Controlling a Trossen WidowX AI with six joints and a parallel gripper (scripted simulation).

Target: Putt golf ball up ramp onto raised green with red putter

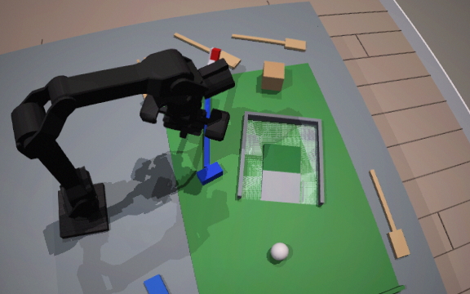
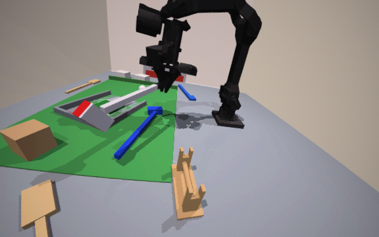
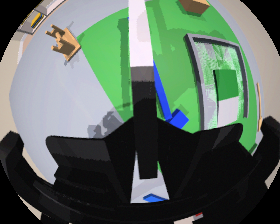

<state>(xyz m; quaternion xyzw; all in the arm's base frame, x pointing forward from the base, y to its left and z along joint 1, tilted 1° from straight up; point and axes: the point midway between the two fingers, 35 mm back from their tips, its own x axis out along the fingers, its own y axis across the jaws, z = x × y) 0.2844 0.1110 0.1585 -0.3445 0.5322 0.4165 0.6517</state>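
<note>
My gripper [image 1: 184, 133] [image 2: 164, 89] [image 3: 142, 120] is shut on the red putter, gripping the dark end of its shaft. The white shaft [image 2: 130, 98] [image 3: 141, 40] reaches away from the fingers in the air. Its red-and-grey head [image 1: 215, 54] [image 2: 101, 117] is held above the mat. The white golf ball [image 1: 279, 251] [image 2: 142, 87] rests on the green mat, partly behind the shaft in the exterior view. The pale ramp [image 1: 281, 187] [image 3: 228, 112] leads to the raised green [image 1: 281, 158] [image 3: 226, 84]. The putter hides much of both in the exterior view.
A blue putter [image 1: 210, 173] [image 2: 137, 135] [image 3: 163, 97] lies on the mat beside the grey frame [image 1: 240, 163]. A wooden block [image 1: 273, 75] [image 2: 31, 138] sits beyond the frame. A wooden stand [image 2: 186, 210] [image 3: 67, 44] is beside the mat. Wooden putters [image 1: 295, 44] [image 1: 399, 243] lie around the mat.
</note>
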